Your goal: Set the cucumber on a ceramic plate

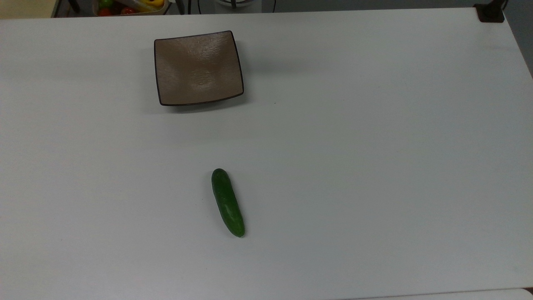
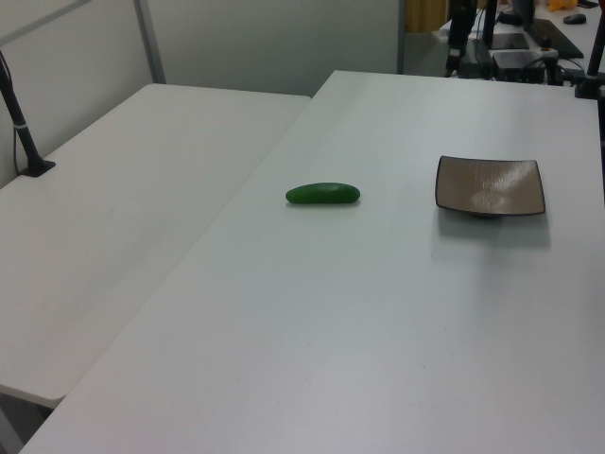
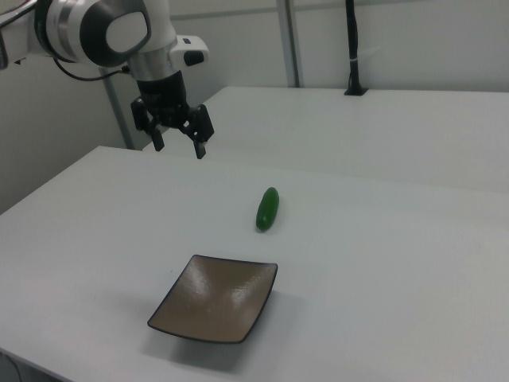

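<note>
— White tabletop [image 1: 374, 166], bare but for two things?
— Yes. Cucumber [image 1: 227, 203] lies flat on it, well apart from the ceramic plate [image 1: 198, 68], which holds nothing.
— And the arm?
— In the right view the gripper [image 3: 177, 146] hangs above the table toward the right view's left, fingers spread and holding nothing; its height over the surface is hard to judge.

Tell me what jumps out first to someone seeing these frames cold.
The dark green cucumber lies alone mid-table, the one strong colour on the white table. The glossy brown square ceramic plate sits apart from it, toward the top view's upper left, with nothing on it. In the right view the robot's hand hangs open above the table, to the right view's left of the cucumber, holding nothing.
</note>
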`<state>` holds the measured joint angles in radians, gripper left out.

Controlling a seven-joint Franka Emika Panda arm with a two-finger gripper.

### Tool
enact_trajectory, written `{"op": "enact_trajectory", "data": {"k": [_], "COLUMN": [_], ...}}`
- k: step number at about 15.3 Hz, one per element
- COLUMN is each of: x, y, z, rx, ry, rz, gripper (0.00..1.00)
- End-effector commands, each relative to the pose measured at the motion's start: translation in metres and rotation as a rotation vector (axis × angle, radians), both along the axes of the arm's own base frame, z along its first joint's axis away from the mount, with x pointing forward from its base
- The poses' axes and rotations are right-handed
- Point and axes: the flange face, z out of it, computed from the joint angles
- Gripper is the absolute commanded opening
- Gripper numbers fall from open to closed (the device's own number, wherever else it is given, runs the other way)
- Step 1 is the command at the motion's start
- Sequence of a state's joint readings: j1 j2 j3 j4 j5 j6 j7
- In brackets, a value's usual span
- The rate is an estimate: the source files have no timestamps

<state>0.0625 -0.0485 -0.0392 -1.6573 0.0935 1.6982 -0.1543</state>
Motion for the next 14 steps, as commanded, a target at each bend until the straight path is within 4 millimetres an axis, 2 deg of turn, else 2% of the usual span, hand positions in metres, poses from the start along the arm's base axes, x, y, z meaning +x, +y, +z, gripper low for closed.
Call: {"op": "enact_trajectory", "data": {"k": [1, 5, 8, 10, 14], "x": [0.001, 0.025, 0.052, 0.077, 0.115], "y": [-0.002, 0.001, 0.003, 0.002, 0.001], "z": [-0.014, -0.034, -0.044, -0.048, -0.075], "rx": [0.007, 0.000, -0.009, -0.020, -0.033], "ry": [0.035, 0.029, -0.041, -0.094, -0.171], "rz": [0.145, 0.149, 0.133, 0.125, 0.109], "gripper": [1.00, 1.00, 1.00, 1.00, 1.00]}}
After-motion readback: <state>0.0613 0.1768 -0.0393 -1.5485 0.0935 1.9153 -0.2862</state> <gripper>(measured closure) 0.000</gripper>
